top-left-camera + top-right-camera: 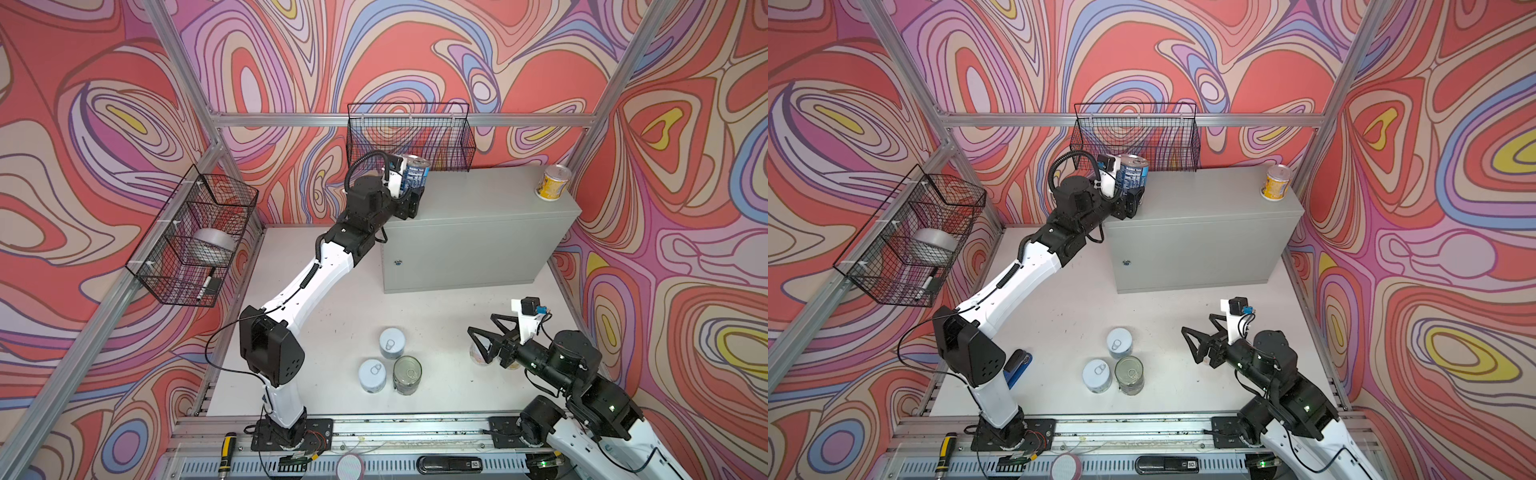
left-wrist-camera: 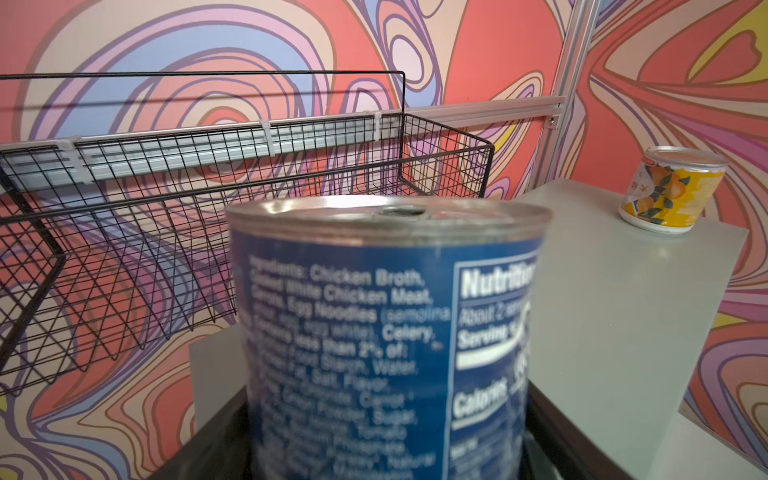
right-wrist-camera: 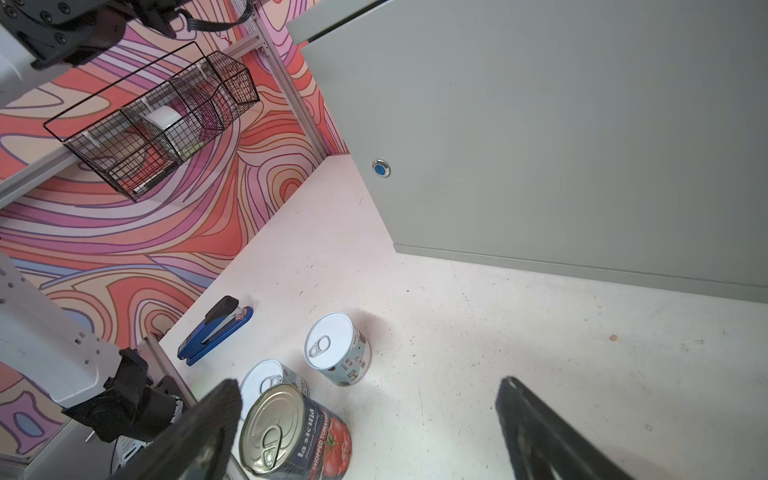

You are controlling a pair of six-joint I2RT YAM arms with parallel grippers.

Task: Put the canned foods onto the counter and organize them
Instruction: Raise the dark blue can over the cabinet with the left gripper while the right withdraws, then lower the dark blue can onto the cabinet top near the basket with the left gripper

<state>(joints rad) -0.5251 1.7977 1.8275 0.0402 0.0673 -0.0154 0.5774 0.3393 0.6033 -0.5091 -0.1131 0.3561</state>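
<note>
Jaws of the left gripper (image 1: pixel 413 195) clamp the base of an upright blue can (image 1: pixel 417 171) at the surface's (image 1: pixel 478 199) left end; contact underneath is hidden. Yellow can (image 1: pixel 552 183) stands far right. Right gripper (image 1: pixel 481 323) gapes empty, half-hiding another can (image 1: pixel 476 357).

Blue can (image 2: pixel 374 332): base cut off at the frame edge in my left wrist view; small print blurred.
Left gripper (image 1: pixel 411 195): tips hidden behind the can.
Near-right can (image 1: pixel 477 356): mostly behind the right gripper (image 1: pixel 481 324); I can't read it.
Stapler (image 1: pixel 1016 365): half behind left arm (image 1: pixel 1000 291).
</note>
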